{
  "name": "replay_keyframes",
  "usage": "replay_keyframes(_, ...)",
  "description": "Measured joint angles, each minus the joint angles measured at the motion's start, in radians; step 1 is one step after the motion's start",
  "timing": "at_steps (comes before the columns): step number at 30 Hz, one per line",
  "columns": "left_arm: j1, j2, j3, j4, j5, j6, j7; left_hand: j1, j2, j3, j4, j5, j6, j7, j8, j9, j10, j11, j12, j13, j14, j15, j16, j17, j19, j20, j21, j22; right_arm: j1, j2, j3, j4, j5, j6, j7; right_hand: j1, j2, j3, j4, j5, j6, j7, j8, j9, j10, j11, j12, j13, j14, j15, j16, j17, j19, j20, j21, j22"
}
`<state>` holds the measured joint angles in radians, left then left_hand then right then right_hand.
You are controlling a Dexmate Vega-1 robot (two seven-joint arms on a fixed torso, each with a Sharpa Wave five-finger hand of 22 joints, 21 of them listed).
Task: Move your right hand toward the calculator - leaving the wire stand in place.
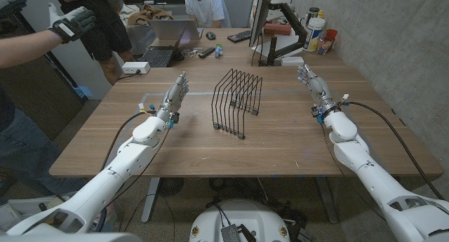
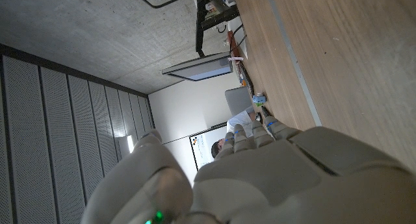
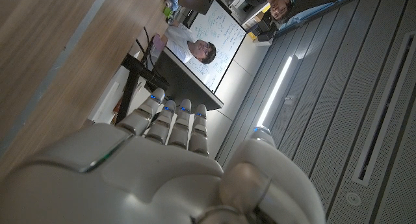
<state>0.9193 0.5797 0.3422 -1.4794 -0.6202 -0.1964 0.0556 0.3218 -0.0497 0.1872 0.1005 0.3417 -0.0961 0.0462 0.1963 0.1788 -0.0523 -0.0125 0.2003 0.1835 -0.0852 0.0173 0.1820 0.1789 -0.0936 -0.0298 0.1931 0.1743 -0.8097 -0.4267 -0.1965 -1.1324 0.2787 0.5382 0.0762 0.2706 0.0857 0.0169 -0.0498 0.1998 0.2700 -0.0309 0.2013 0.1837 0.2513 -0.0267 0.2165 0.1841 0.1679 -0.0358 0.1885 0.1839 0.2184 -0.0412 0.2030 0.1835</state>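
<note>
A: In the head view, where is the right hand (image 1: pixel 309 79)?

B: It is over the right part of the counter (image 1: pixel 280 144), with its fingers stretched straight toward the far side. It is released and grasps nothing. The wire stand (image 1: pixel 237 102) stands upright near the middle of the counter, to the left of this hand and clearly apart from it.

A: And the calculator?

B: A dark flat thing with keys lies near the far edge. I take it for the calculator (image 1: pixel 240 36), but it is small and I am not sure. It lies beyond the wire stand, far ahead of the right hand and to its left.

A: The left hand (image 1: pixel 175 96)?

B: It is also released, with straight fingers, to the left of the wire stand and not touching it. A person's gloved hand (image 1: pixel 70 21) shows at the upper left corner.

A: What about the left wrist view?

B: It shows the palm of the left hand (image 2: pixel 279 178), with its fingers reaching along the counter (image 2: pixel 338 62) and nothing in them.

A: And the right wrist view?

B: The palm of the right hand (image 3: pixel 162 178) is beside the counter (image 3: pixel 52 49), its fingers straight and side by side. Behind it there is a whiteboard (image 3: pixel 218 39) with blue writing, too small to read.

A: Any brand or label?

B: The bottles (image 1: pixel 317 31) at the far right have labels, but I cannot read them.
</note>
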Motion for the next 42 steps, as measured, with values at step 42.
replay_keyframes(42, 0.033, 0.036, -0.008, -0.081, 0.002, 0.056, 0.045, 0.008, 0.008, -0.004, -0.004, -0.005, 0.016, -0.016, 0.004, 0.000, 0.007, -0.015, 0.000, 0.000, -0.007, -0.014, 0.000, 0.002, -0.014, 0.054, 0.000, 0.005, 0.059, -0.059, -0.041, 0.137, -0.140, 0.172, -0.095, 0.037, 0.003, 0.012, -0.021, 0.000, 0.020, -0.045, 0.000, 0.005, 0.009, -0.031, 0.000, 0.000, 0.001, -0.004, 0.000, -0.003, -0.012, 0.002, -0.004, 0.000)
